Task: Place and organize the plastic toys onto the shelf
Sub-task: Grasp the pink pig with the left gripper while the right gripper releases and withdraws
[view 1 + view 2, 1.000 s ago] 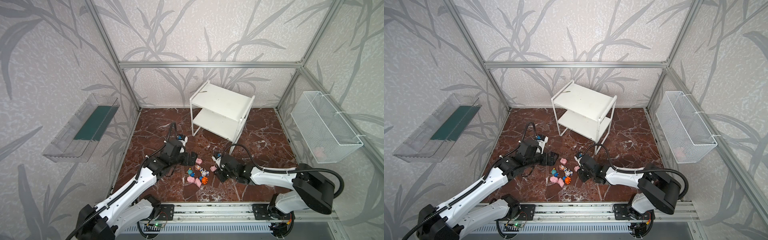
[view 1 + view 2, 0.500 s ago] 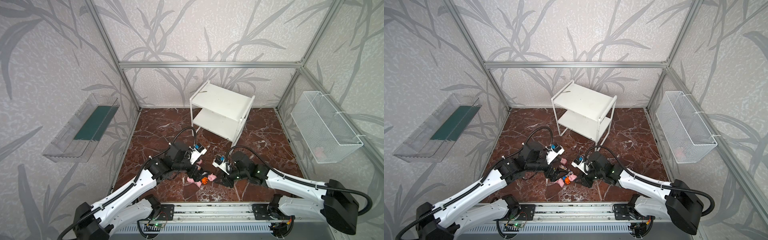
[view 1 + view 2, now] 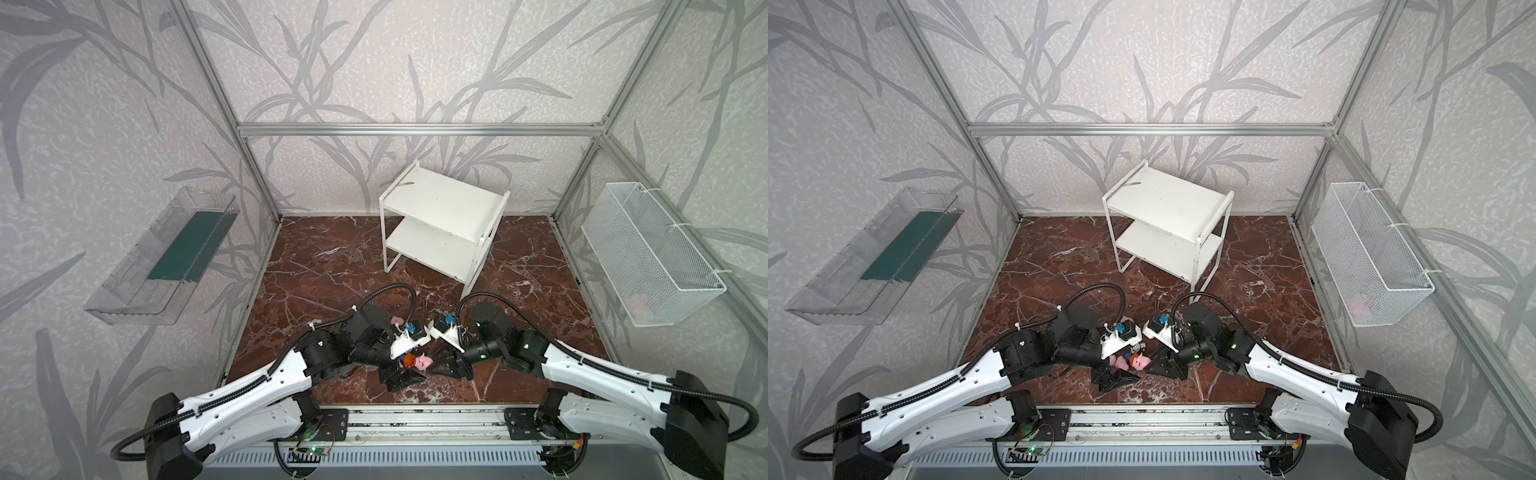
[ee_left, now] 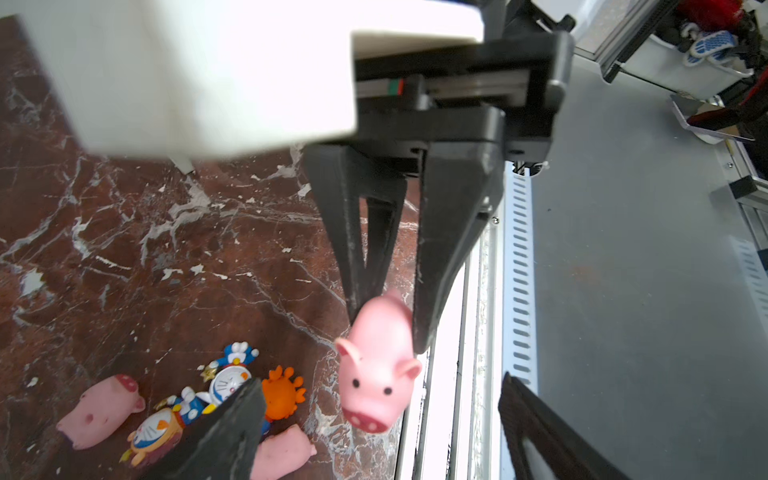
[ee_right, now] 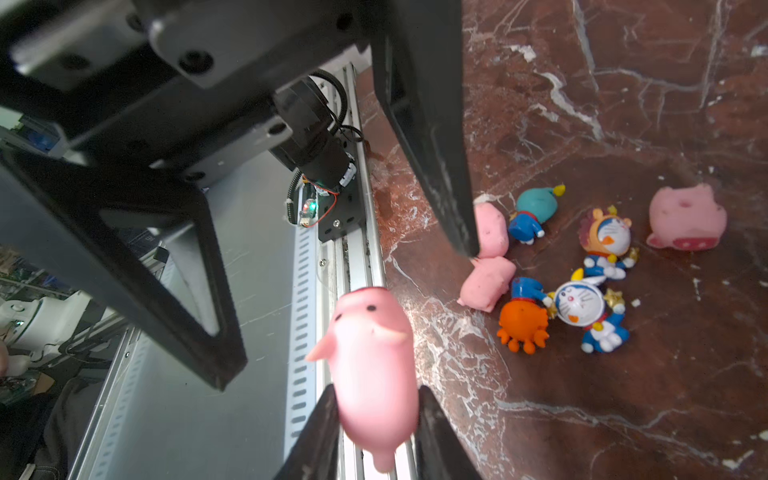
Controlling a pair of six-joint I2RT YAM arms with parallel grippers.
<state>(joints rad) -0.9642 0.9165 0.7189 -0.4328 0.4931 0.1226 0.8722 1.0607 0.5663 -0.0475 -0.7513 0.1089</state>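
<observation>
My right gripper (image 5: 376, 432) is shut on a pink pig (image 5: 370, 353) and holds it in the air near the front rail, snout pointing at my left gripper (image 4: 382, 440). The left gripper is open, its fingers wide on either side of the pig (image 4: 376, 374) without touching it. In both top views the two grippers (image 3: 401, 380) (image 3: 440, 370) face each other over the toy pile. On the floor lie three more pigs (image 5: 685, 220) and several blue-white figurines (image 5: 582, 307), one with orange headgear (image 5: 523, 320). The white shelf (image 3: 440, 199) stands bare at the back.
A clear wall tray (image 3: 166, 257) hangs on the left wall. On the right wall hangs a white wire basket (image 3: 648, 257) with something pink inside. The metal front rail (image 3: 415, 419) runs just below the grippers.
The right gripper has lifted the pig off the floor beside the pile. Both grippers have swung over the pile, toward the front edge, and now face each other.
</observation>
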